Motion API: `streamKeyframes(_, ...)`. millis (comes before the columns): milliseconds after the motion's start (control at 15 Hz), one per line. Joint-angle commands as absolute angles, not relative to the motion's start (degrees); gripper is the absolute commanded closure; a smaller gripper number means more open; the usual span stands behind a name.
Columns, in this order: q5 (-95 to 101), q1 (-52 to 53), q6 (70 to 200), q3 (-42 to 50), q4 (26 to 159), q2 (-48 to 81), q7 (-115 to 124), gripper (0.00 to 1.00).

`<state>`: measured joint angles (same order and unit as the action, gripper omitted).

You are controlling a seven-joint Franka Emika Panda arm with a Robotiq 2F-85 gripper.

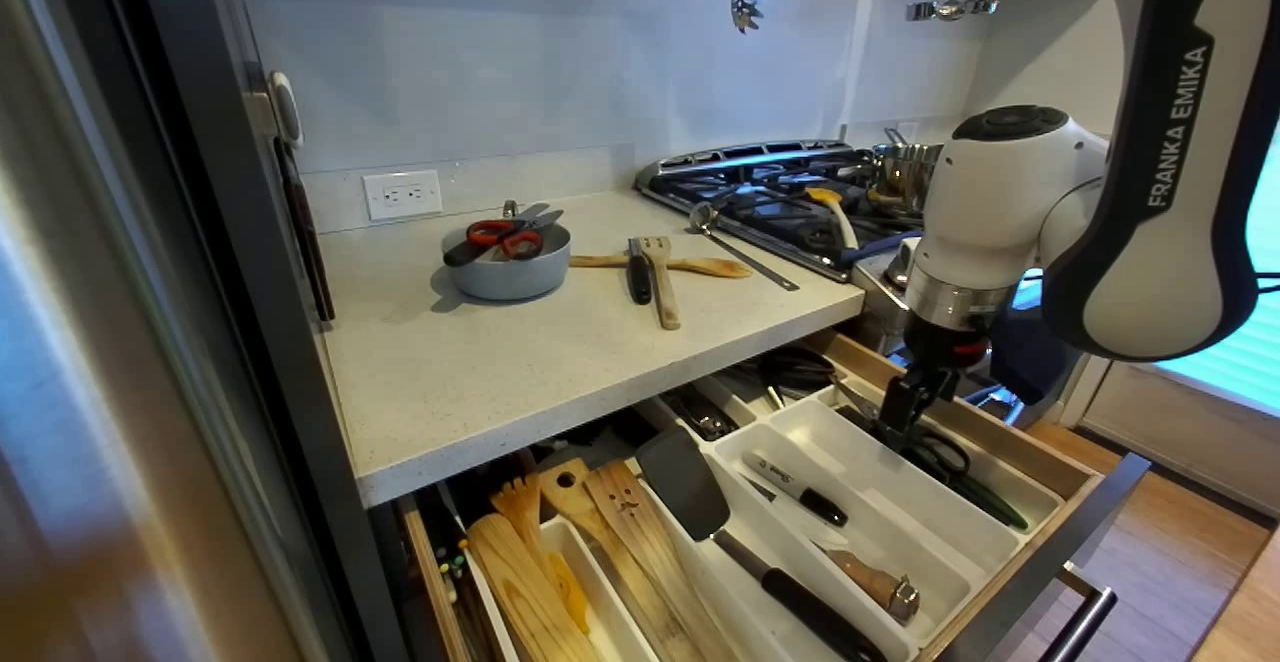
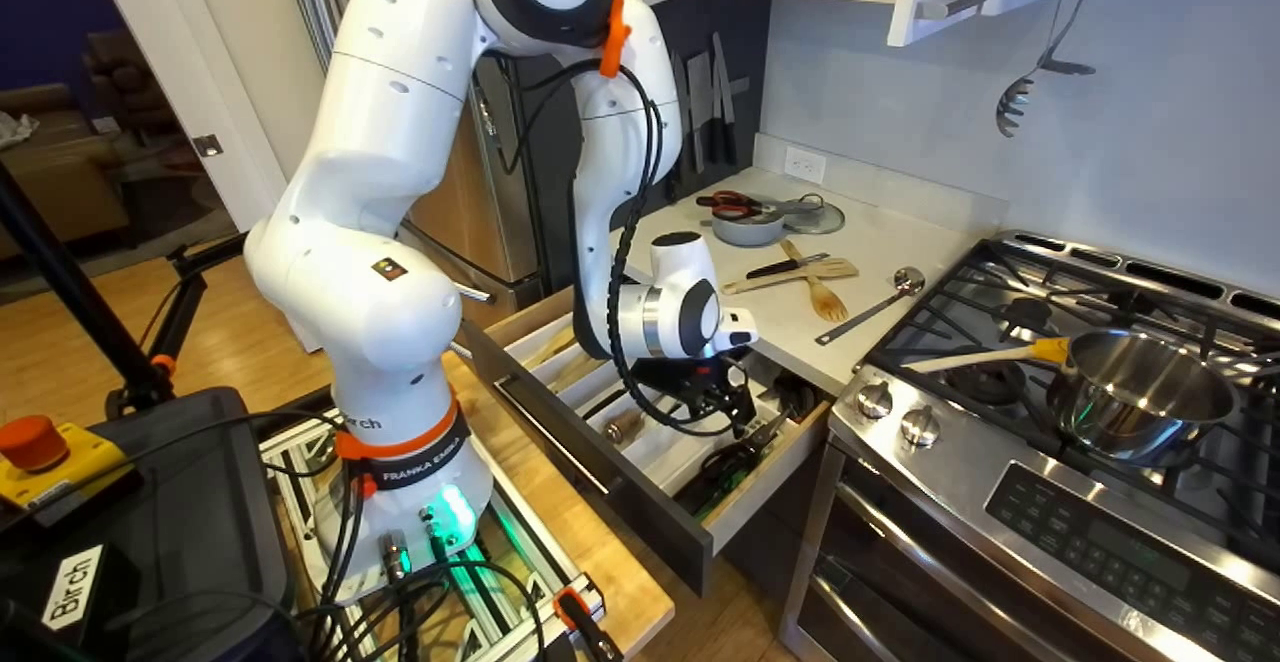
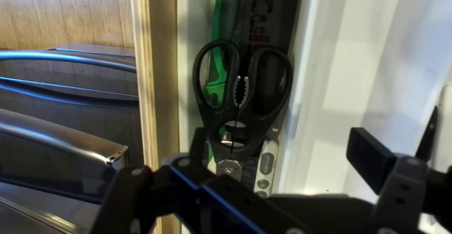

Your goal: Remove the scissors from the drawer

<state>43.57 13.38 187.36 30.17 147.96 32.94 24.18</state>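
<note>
The pincer is released: its jaws stand wide apart, directed down into the pulled-out drawer. In the wrist view, one jaw overlaps the pivot end of the black scissors; contact cannot be determined. Beyond the pivot, the blades are hidden in this view.

The black scissors lie inside the drawer, in the side compartment along the wall nearest the stove. The handle loops face the drawer front. Beneath and beside the black scissors, in the same compartment, are a green item, a black item with the visible letters "Cui" and a device with buttons.

Across the drawer, a white tray carries a white-and-black tool and a brown-handled tool. A black turner lies next to these, followed by wooden utensils.

On the table above the drawer, in both exterior views, a grey pot bears red-handled scissors. Near the grey pot, crossed wooden tools and a black-handled tool form one group. A ladle lies between this group and the stove. On the stove, a steel pot stands near a yellow-headed spatula. A white outlet is set in the backsplash behind the grey pot.
</note>
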Motion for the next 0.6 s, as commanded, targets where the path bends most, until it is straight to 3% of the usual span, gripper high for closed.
streamKeyframes(0, 41.81, 12.9, 185.34, 29.22, 145.15, 36.45, 25.35, 0.24)
streamKeyframes(133, 41.97, 11.79, 184.55, 27.79, 144.09, 37.57, 24.71, 0.38)
streamKeyframes(267, 41.88, 11.54, 183.95, 27.21, 143.07, 38.97, 24.73, 0.44)
streamKeyframes(533, 40.68, 9.48, 182.38, 25.34, 140.59, 41.97, 24.74, 0.24)
